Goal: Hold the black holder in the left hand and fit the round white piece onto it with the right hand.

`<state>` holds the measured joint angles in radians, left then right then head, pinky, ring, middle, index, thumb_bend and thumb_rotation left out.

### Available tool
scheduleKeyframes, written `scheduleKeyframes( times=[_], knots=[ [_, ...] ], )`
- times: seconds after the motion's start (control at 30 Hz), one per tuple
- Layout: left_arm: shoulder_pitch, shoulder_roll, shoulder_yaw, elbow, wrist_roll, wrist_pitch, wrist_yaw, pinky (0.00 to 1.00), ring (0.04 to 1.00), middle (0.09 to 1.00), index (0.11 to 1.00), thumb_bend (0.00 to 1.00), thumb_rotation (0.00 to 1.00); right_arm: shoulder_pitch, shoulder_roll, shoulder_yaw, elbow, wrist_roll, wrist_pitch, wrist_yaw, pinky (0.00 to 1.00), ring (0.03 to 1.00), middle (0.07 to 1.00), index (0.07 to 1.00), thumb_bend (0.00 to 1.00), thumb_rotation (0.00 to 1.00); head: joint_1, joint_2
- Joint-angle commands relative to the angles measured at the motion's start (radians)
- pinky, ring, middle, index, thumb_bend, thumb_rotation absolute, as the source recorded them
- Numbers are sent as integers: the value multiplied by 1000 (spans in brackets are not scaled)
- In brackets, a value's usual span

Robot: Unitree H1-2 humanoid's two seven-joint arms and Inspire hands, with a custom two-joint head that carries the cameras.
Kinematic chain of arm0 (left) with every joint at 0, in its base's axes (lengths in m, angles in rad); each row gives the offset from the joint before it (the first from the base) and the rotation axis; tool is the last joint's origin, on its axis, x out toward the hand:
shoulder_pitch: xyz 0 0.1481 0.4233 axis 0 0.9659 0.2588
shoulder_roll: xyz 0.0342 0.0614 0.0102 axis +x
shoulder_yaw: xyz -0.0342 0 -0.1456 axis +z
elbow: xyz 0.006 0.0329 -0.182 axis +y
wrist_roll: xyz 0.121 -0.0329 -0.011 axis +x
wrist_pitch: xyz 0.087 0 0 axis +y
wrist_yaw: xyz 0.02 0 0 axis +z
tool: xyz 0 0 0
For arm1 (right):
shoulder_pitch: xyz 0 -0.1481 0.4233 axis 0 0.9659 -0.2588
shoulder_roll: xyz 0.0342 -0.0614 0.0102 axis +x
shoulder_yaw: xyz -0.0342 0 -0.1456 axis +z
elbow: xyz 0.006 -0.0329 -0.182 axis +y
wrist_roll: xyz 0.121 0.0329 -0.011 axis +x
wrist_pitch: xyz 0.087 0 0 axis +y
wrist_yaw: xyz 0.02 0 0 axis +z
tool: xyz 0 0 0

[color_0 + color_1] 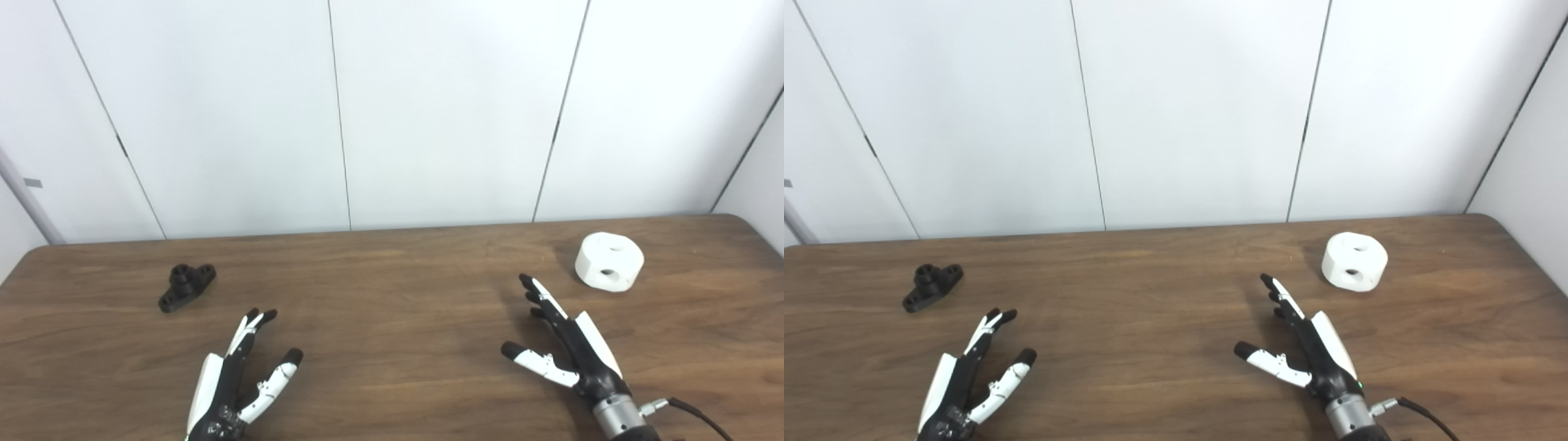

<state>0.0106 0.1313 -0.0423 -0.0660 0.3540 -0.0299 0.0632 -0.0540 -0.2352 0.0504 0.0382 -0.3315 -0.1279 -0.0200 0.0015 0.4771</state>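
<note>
A small black holder (186,285) with a raised round boss lies on the wooden table (392,318) at the left. The round white piece (609,261), a thick disc with holes in its top and side, rests at the far right. My left hand (236,380) is open near the front edge, below and to the right of the holder, holding nothing. Spread fingers show my right hand (566,343) open too; it lies in front of and left of the white piece, apart from it.
White wall panels (392,110) rise right behind the table's back edge. The table's rounded right corner (750,223) is near the white piece. A black cable (698,416) runs from my right wrist.
</note>
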Motion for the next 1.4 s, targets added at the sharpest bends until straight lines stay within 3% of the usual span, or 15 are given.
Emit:
scheduleKeyframes(
  times=[0.0,0.13,0.3,0.5,0.83,1.03,1.37],
  knots=[
    [9,-1,-4,33,1,-13,11,1000,1000,1000,911,607,631,40,-27,-7,60,-3,-21,-5,883,935,961,946,768,694,5,2],
    [13,-11,10,15,34,-17,54,1000,1000,1000,904,636,591,47,-33,-7,54,-6,-21,-6,878,935,964,945,760,703,10,8],
    [10,-26,41,-23,90,-33,138,1000,1000,1000,873,671,329,45,-37,-11,61,1,-27,-7,862,925,960,945,752,684,19,10],
    [-1,-22,70,-84,177,-18,210,1000,1000,1000,804,783,258,39,-44,-15,81,-1,-44,-14,861,923,953,944,748,679,38,7],
    [-59,38,194,-224,206,116,178,1000,1000,1000,781,845,239,39,-60,-16,83,6,-48,-10,865,922,956,942,699,647,93,2],
    [-115,101,256,-232,200,195,155,1000,1000,1000,794,837,222,42,-70,-21,86,33,-60,1,884,937,965,951,646,572,120,2],
    [-194,166,266,-197,189,393,59,1000,1000,1000,810,900,296,48,-87,-32,87,40,-70,7,897,935,956,949,640,577,178,1]
  ],
)
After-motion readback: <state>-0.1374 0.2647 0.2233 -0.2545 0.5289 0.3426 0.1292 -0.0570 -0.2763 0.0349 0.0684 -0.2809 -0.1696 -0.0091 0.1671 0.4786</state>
